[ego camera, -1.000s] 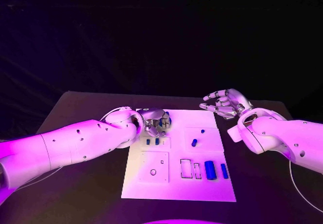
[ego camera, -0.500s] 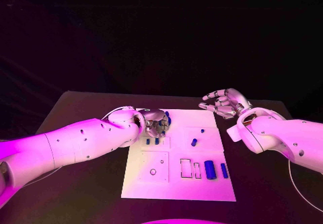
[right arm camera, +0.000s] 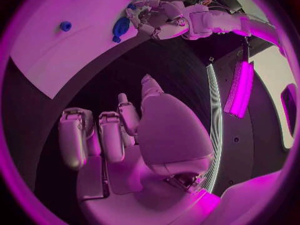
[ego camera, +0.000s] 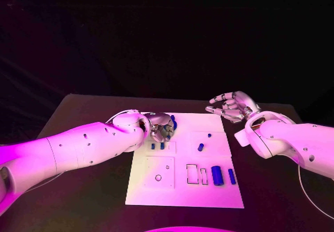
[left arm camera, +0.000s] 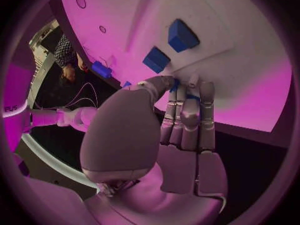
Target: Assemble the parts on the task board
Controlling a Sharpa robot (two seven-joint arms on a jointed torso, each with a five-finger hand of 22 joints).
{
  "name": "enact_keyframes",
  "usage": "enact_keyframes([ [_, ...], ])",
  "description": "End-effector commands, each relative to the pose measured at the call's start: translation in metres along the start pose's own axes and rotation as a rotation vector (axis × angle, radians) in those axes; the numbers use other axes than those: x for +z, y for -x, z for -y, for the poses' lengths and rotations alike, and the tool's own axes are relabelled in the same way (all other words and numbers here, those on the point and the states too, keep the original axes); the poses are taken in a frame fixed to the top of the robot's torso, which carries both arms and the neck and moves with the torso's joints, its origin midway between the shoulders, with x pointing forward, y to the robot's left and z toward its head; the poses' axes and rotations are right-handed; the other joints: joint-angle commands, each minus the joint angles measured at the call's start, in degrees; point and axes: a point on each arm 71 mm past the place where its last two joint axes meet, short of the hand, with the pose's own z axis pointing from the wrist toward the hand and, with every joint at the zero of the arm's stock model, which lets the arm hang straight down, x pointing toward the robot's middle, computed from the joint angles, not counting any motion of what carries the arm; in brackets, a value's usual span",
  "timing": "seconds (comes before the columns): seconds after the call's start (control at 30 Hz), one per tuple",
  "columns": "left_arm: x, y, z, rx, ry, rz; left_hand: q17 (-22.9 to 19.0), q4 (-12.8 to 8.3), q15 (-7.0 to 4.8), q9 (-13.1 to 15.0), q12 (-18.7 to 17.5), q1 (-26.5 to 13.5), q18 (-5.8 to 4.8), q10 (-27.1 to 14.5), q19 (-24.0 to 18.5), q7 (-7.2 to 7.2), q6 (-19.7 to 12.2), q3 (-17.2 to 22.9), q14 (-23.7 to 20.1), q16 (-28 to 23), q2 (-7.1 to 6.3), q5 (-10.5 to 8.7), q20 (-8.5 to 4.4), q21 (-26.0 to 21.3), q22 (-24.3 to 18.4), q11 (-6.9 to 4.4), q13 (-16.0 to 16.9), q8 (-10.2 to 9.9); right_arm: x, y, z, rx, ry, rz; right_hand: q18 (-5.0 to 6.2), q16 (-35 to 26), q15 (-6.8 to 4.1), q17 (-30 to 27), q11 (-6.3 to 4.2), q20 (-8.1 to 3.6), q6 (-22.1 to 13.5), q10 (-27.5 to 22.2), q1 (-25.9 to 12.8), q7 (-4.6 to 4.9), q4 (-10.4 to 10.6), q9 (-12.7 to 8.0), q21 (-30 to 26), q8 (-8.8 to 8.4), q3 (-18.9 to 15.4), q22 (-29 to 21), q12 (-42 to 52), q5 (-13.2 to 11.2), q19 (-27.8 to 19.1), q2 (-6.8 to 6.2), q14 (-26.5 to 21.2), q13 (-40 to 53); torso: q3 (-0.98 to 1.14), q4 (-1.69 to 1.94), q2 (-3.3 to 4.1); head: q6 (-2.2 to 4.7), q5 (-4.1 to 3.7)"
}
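A small blue part (ego camera: 173, 123) is pinched in the left robot hand (ego camera: 162, 126) over the board's (ego camera: 185, 193) far left corner. The right robot hand (ego camera: 231, 107) is held off the board's far right, fingers spread, nothing gripped.

Strong magenta light washes the table (ego camera: 83, 108) and arms; upper half of the frame is near black, wrist views bend hard at the rims

A robot lab: black table (ego camera: 83, 111), white task board (ego camera: 184, 188), dark backdrop.
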Motion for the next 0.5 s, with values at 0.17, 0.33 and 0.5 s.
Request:
enact_keyframes([
  [0.17,0.0000,-0.0048,0.0011,0.002,0.000,-0.032,2.75,-1.40,-0.27,-0.14,0.68,0.07,-0.46,1.53,2.35,-0.15,1.57,0.59,2.32,1.78,0.68,-0.45,-0.22,2.91,3.58,-0.32,0.17,-0.31,0.0001,-0.0014,-0.0014,-0.003,0.017,-0.010,0.71,-0.24,-0.45,6.19,-0.10,-0.49,-0.38,0.03,0.06,-0.10,-0.14,-0.03,-0.01,0.34,-0.20,12.85,0.20,0.35,3.17,0.36,3.82,0.02,0.01,0.01,-0.01,-0.06,-0.02],
  [0.33,-0.0002,-0.0029,0.0027,-0.009,-0.014,-0.005,4.80,-2.06,-0.68,0.03,0.73,-0.59,-0.94,2.86,4.14,-0.46,2.86,0.91,4.02,2.98,0.98,-0.47,-0.53,4.89,6.21,-0.81,0.14,-0.44,0.0002,-0.0016,-0.0015,-0.003,0.018,-0.010,0.71,-0.25,-0.46,6.18,-0.11,-0.49,-0.37,0.11,0.10,-0.10,-0.12,-0.03,-0.02,0.37,-0.17,12.85,0.29,0.36,3.17,0.44,3.81,0.10,0.03,0.00,-0.01,-0.05,0.00],
  [0.5,-0.0026,-0.0015,0.0028,-0.023,-0.026,0.028,5.23,-2.32,-0.87,0.16,0.25,-1.05,-1.11,3.47,4.87,-0.62,3.63,1.08,4.61,3.31,1.04,-0.47,-0.70,5.59,7.14,-0.96,-0.08,-0.57,0.0003,-0.0017,-0.0016,-0.003,0.018,-0.011,0.71,-0.25,-0.46,6.18,-0.11,-0.49,-0.37,0.11,0.10,-0.10,-0.12,-0.03,-0.02,0.37,-0.17,12.85,0.29,0.36,3.17,0.44,3.81,0.10,0.01,-0.02,0.00,0.08,0.00],
])
